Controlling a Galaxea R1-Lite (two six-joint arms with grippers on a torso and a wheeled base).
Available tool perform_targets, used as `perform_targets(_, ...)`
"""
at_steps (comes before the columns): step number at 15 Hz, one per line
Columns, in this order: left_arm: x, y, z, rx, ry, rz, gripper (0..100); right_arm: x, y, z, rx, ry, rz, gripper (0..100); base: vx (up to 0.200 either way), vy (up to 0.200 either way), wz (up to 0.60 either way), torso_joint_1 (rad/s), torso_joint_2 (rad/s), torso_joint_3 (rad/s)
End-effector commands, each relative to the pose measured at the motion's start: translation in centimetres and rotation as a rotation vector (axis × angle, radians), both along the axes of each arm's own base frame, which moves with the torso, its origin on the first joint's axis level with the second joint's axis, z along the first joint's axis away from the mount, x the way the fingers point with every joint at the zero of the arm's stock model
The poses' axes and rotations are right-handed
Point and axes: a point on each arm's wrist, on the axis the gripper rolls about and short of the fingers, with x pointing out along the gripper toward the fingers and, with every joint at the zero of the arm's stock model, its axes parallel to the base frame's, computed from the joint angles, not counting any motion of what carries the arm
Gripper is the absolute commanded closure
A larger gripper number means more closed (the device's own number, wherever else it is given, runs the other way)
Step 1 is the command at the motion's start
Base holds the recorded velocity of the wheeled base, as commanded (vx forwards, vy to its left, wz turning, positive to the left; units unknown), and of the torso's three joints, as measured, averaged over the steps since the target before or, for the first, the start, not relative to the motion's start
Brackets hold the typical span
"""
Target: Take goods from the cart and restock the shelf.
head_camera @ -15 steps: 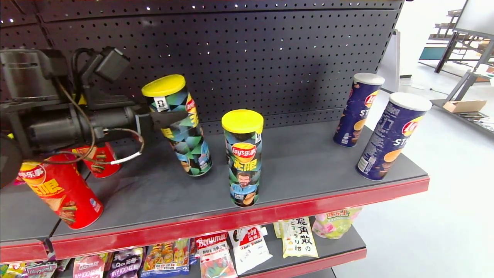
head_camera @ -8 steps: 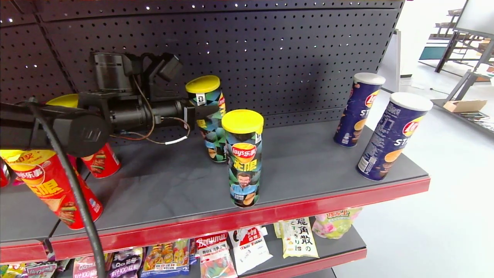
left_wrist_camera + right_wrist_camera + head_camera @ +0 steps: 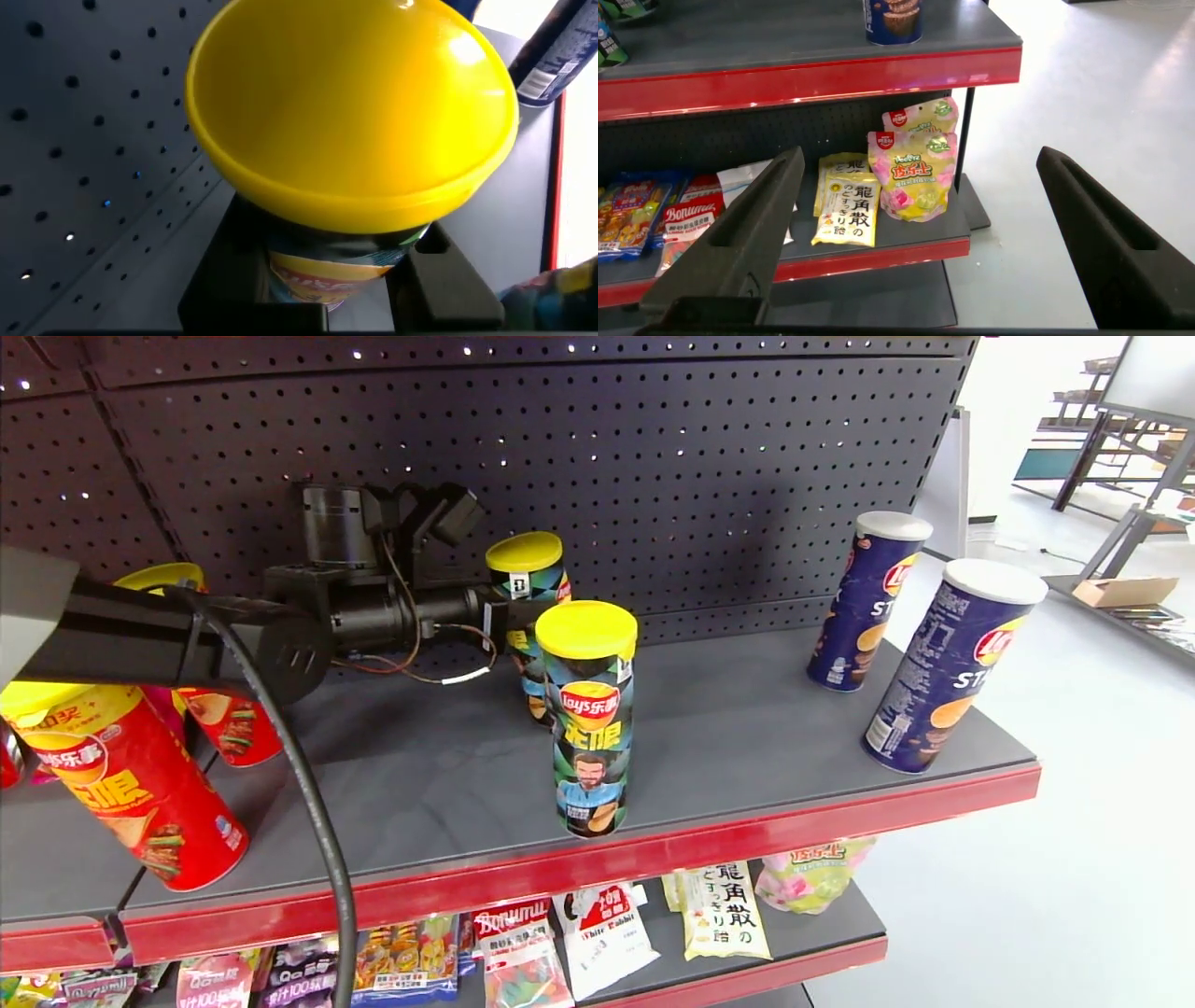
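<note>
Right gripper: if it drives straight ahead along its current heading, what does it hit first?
Likely the front pink-and-green candy bag on the lower shelf. In the wrist view it sits between the fingertips of the open right gripper. Depth is unclear, so treat that as a guess.

I see a dark perforated back panel (image 3: 709,457) ahead. Pale floor (image 3: 1055,859) to the right; metal racks (image 3: 1111,439) and a cardboard box (image 3: 1125,591) beyond, brightly lit.

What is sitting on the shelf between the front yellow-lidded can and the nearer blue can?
Nothing. In the head view the grey shelf is bare between the front yellow-lidded can and the nearer blue can.
</note>
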Motion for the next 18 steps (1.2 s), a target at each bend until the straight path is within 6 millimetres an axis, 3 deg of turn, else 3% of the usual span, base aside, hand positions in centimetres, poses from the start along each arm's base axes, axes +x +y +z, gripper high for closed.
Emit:
perform_targets(1, 0.2, -0.1, -0.3, 0.001, 0.005, -0.001, 100, 0.0, 0.0, 0.0, 0.0, 0.001, 0.0, 0, 0.0, 0.0, 0.0, 0.0, 0.0, 0.0)
perform_targets(14, 0.3, -1.2, -0.7, 0.034, -0.021, -0.028, 100, 0.0, 0.0, 0.0, 0.0, 0.001, 0.0, 0, 0.0, 0.0, 0.0, 0.0, 0.0, 0.0)
perform_targets(15, 0.3, -1.2, -0.7, 0.034, -0.019, -0.024, 0, 0.0, 0.0, 0.0, 0.0, 0.001, 0.0, 0, 0.0, 0.0, 0.0, 0.0, 0.0, 0.0)
perform_targets(18, 0.1, -1.1, -0.5, 0.032, -0.012, 0.001, 0, 0.0, 0.0, 0.0, 0.0, 0.001, 0.0, 0, 0.0, 0.0, 0.0, 0.0, 0.0, 0.0)
